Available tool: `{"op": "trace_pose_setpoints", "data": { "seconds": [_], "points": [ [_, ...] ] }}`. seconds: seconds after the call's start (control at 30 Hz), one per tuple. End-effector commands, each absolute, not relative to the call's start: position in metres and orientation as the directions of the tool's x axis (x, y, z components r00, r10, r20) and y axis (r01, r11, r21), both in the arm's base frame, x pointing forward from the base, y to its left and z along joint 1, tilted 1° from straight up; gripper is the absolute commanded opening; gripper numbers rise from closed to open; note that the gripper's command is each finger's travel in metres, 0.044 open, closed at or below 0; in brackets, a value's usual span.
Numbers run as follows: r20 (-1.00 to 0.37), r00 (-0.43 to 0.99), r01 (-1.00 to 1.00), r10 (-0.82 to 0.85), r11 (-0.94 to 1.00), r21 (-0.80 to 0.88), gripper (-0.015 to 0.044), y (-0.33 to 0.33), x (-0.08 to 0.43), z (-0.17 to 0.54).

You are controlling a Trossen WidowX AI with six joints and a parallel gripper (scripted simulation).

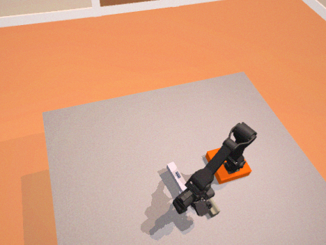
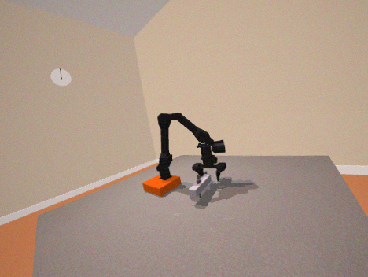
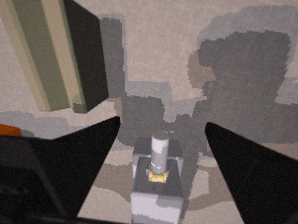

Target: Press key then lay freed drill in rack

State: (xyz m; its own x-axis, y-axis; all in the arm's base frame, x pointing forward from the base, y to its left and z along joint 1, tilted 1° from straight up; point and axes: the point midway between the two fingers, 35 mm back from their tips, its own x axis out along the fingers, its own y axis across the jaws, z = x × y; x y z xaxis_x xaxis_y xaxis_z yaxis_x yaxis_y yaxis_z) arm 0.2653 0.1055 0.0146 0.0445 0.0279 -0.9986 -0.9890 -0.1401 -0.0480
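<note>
A long white block [image 1: 171,168] [image 2: 193,191] [image 3: 155,207] stands on the grey surface. A small dark key [image 1: 177,175] sits in its top in the top view; the wrist view does not show it. The drill [image 3: 159,151], a grey shank with a yellow collar at its base, sticks out sideways from the block's end. My gripper [image 3: 161,123] [image 2: 209,178] is open and empty over that end. The drill lies between the two fingers' sides in the wrist view, a little below the line of the tips, touched by neither. The rack [image 3: 47,55] [image 1: 214,207], olive and beige with a groove, lies beyond the left finger.
The arm stands on an orange base [image 1: 235,178] [image 2: 157,189], whose corner shows at the left edge of the wrist view. The arm hides part of the white block and the rack in the top view. Arm shadows fall around the block.
</note>
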Motion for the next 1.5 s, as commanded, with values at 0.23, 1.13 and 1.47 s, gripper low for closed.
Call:
{"op": "trace_pose_setpoints", "data": {
  "seconds": [0.23,1.13,1.47],
  "points": [
    [-0.999,0.045,-0.989,0.028,-0.14,-0.048,0.0151,0.106,0.265,0.015],
    [-0.999,0.041,-0.988,0.025,-0.146,-0.044,0.0,0.121,0.263,0.015],
    [-0.999,0.041,-0.988,0.026,-0.146,-0.044,0.0,0.136,0.262,0.016]
  ]
}}
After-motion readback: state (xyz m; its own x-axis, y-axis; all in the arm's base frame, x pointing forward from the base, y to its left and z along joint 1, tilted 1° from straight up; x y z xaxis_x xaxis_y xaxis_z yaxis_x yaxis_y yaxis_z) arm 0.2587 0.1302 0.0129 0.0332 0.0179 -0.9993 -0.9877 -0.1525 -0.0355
